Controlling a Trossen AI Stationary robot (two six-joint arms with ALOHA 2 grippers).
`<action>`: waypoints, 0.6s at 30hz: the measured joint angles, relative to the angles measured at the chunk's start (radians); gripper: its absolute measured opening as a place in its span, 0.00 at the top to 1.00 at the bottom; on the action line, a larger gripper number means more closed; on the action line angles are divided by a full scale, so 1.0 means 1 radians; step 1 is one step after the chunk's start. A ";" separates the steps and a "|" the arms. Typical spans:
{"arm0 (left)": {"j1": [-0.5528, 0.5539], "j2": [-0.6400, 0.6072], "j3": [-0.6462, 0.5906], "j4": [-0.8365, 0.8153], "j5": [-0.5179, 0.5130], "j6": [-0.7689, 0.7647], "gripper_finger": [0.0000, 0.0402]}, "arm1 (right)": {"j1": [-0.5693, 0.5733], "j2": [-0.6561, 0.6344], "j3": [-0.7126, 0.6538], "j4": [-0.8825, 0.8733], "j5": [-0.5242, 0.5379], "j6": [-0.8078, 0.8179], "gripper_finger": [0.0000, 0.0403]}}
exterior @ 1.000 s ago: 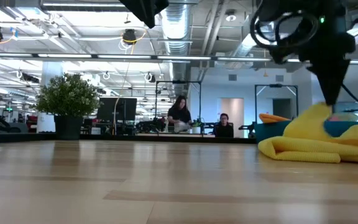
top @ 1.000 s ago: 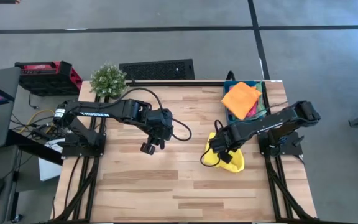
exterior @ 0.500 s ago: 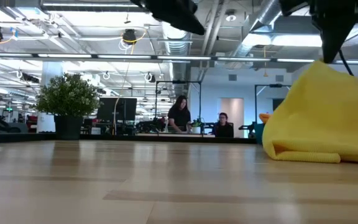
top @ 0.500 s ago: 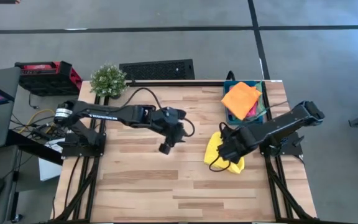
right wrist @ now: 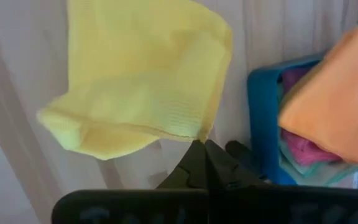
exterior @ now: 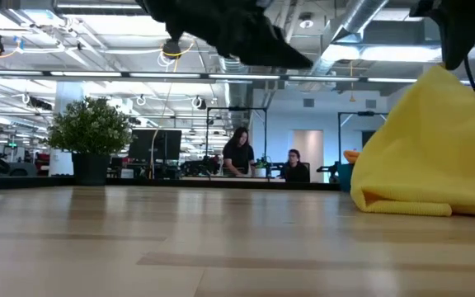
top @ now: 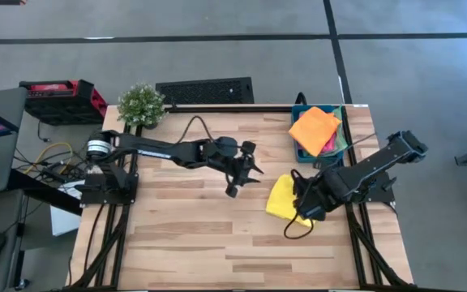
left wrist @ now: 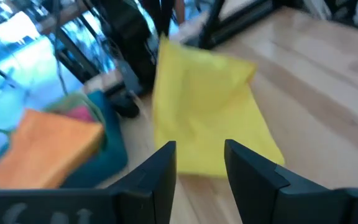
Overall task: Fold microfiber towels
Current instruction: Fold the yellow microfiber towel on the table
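The yellow towel (top: 283, 197) stands in a peak at the table's right middle, its lower fold on the wood. My right gripper (top: 303, 212) is shut on it above the table. My left gripper (top: 233, 190) is open and empty, just left of the towel, fingers (left wrist: 164, 167) pointing toward the towel (left wrist: 207, 118). The orange towel (top: 314, 127) lies on top of the teal bin (top: 299, 148) at the far right, with the pink towel (top: 332, 143) under it. The sage green towel does not plainly show. My right gripper pinches a corner of the yellow towel (right wrist: 200, 132) between its two shut fingers. In the low view the fingers come from above onto the towel's peak (exterior: 446, 74). The towel hangs below them, and its lower fold (exterior: 401, 204) rests on the table.
A potted plant (top: 142, 104) stands at the table's far left corner. The bin takes up the far right corner. Bare wood (top: 217, 243) stretches across the near half of the table. People sit in the room behind the table (exterior: 238, 153).
My right gripper has risen, drawing the yellow towel from a low heap up into a tall peak; its lower fold stays on the table. My left gripper has gone toward the table's right edge, closer to the yellow towel.
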 joint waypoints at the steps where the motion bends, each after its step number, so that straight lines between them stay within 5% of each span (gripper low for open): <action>1: 0.000 0.026 0.011 0.001 0.001 0.013 0.68 | 0.006 0.000 -0.001 0.002 -0.005 -0.004 1.00; 8: 0.015 0.188 0.176 0.044 0.011 0.090 0.68 | 0.035 -0.017 -0.001 0.001 -0.031 -0.111 1.00; 18: 0.046 0.471 0.581 -0.116 0.185 0.104 0.68 | 0.039 -0.019 -0.001 0.005 -0.046 -0.164 1.00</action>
